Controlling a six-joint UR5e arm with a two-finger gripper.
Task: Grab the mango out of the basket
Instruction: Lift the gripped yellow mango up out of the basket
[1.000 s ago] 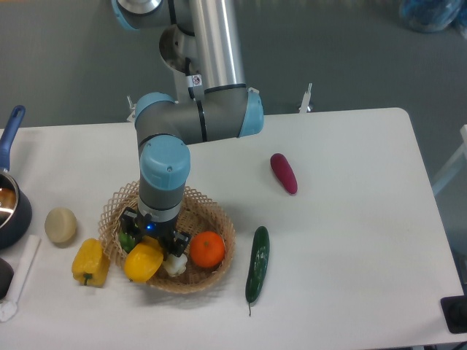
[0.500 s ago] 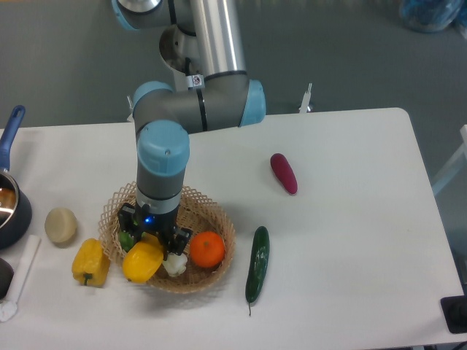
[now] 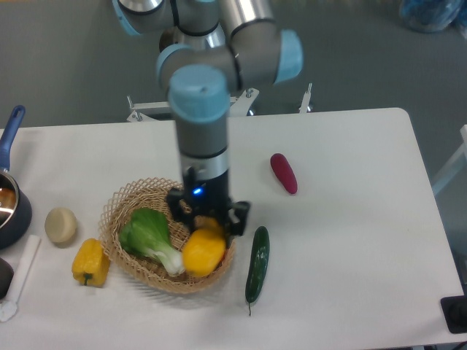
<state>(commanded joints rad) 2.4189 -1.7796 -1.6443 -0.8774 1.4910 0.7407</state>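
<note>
The gripper [image 3: 206, 227] grasps the mango [image 3: 203, 251], which hangs just below it over the basket's [image 3: 120, 211] right edge.

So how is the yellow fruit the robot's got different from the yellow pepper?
The mango is smooth and rounded; the yellow bell pepper is lumpy and blocky. The mango hangs in the gripper over the basket; the pepper lies on the table beside it. Both are yellow.
</note>
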